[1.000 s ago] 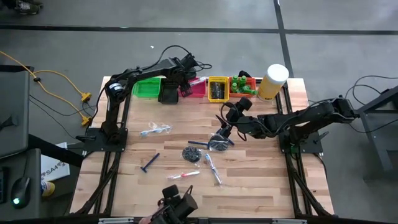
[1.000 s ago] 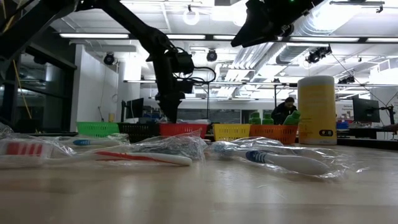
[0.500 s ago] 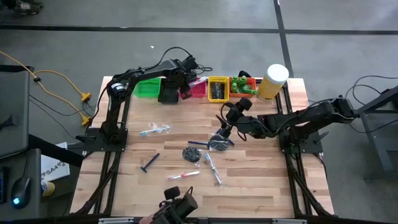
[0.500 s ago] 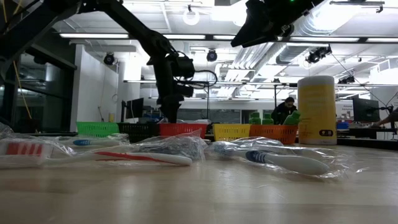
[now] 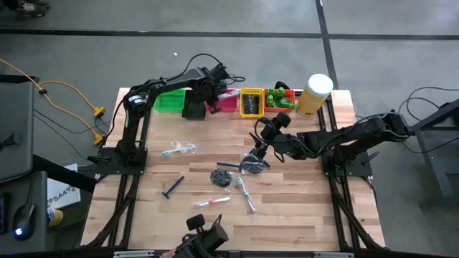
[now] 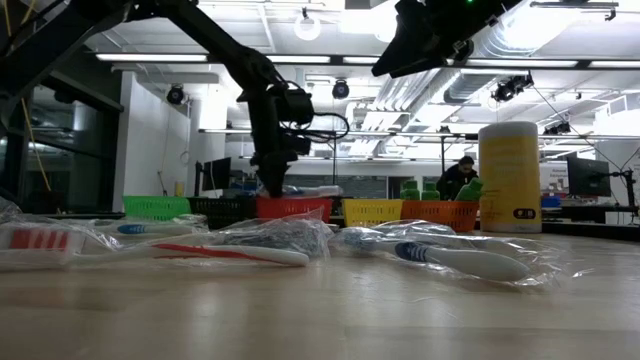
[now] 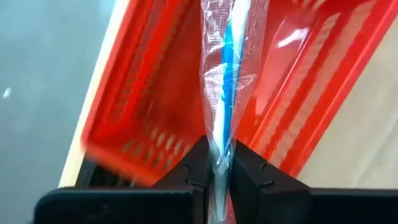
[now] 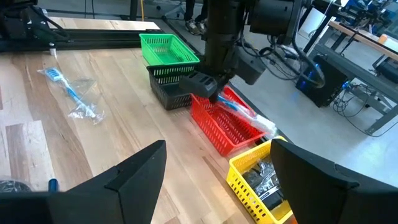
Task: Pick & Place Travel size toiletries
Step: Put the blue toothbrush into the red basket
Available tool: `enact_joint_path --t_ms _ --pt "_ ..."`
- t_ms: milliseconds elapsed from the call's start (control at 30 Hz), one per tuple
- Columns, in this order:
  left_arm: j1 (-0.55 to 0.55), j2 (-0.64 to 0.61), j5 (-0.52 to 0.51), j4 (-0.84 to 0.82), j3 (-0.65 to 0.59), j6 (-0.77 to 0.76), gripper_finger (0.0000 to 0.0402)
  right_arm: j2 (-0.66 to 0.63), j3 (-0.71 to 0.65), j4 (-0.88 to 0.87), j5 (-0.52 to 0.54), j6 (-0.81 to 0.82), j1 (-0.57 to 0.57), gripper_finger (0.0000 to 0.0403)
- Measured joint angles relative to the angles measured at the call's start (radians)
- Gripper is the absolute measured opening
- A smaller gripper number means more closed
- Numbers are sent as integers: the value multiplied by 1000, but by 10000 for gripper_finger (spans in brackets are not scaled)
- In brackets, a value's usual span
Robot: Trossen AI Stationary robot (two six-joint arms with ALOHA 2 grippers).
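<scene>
Jaws pinch wrapped toothbrush (image 7: 222, 81) (seemingly tight).

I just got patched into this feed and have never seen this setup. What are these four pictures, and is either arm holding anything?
Two robot arms work at a wooden table. One picture looks down from above, one looks level across the tabletop, and two come from cameras on the wrists. The left gripper, over the red bin, is pinching a clear-wrapped blue toothbrush. The right gripper hangs open and empty over the loose toiletries mid-table. Coloured bins line the far edge.
</scene>
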Motion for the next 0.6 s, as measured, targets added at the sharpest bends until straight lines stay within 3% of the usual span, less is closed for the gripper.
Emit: enact_joint_path --t_ms 233,600 --pt "-14 0 -134 -124 55 -26 24 0 0 1 0 0 0 281" --pt "-29 0 -151 -127 53 -24 30 0 0 2 0 0 0 281"
